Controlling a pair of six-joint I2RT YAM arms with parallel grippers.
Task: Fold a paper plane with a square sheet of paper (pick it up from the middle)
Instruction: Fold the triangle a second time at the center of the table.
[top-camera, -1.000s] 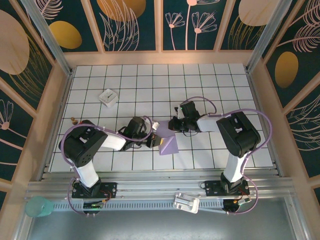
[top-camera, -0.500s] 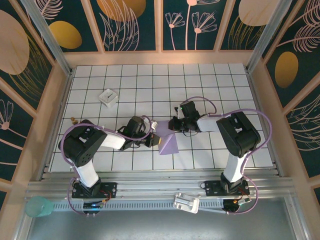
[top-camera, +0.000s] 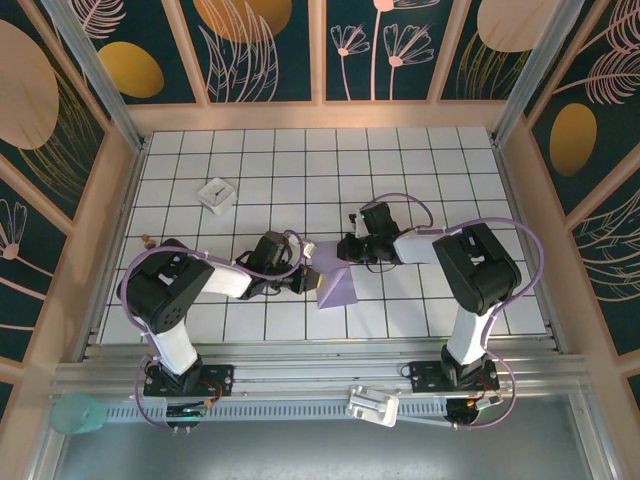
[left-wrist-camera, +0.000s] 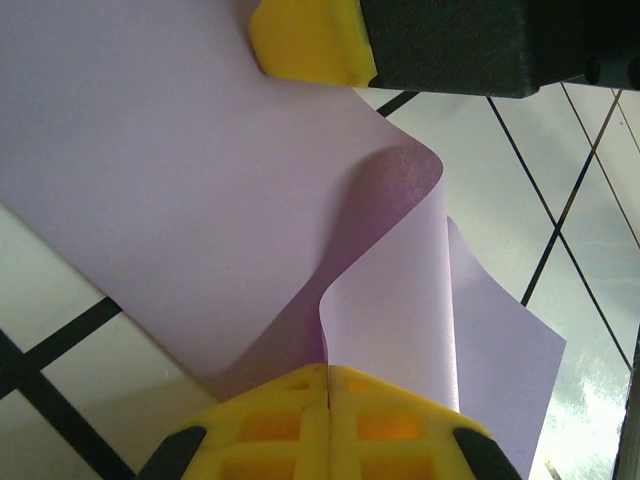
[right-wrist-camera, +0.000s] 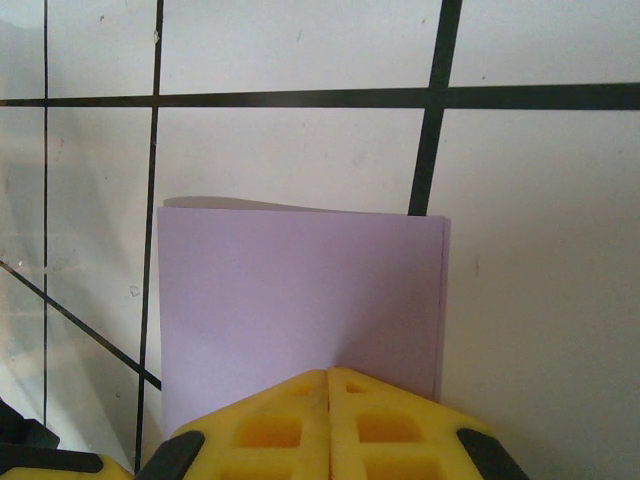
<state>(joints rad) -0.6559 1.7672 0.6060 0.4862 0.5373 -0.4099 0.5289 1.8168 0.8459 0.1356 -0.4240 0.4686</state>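
Observation:
The lavender square sheet of paper (top-camera: 340, 290) lies folded over on the tiles between the two arms. In the left wrist view one flap of the paper (left-wrist-camera: 400, 290) curls up off the lower layer and runs into the seam of my left gripper (left-wrist-camera: 328, 372), which is shut on that edge. My right gripper (right-wrist-camera: 328, 375) is shut, its yellow tips resting on the near part of the flat folded paper (right-wrist-camera: 300, 290). One right fingertip (left-wrist-camera: 310, 40) shows pressing on the sheet in the left wrist view. From above, the left gripper (top-camera: 308, 282) and right gripper (top-camera: 345, 256) meet at the paper.
A small white block with a dark mark (top-camera: 216, 194) sits at the back left. A tiny brown item (top-camera: 147, 240) lies near the left wall. A teal cup (top-camera: 78, 412) and a white part (top-camera: 372, 405) rest on the front rail, off the tiles.
My left gripper has barely moved with the paper flap in it, and the sheet looks the same. The right arm has stayed put.

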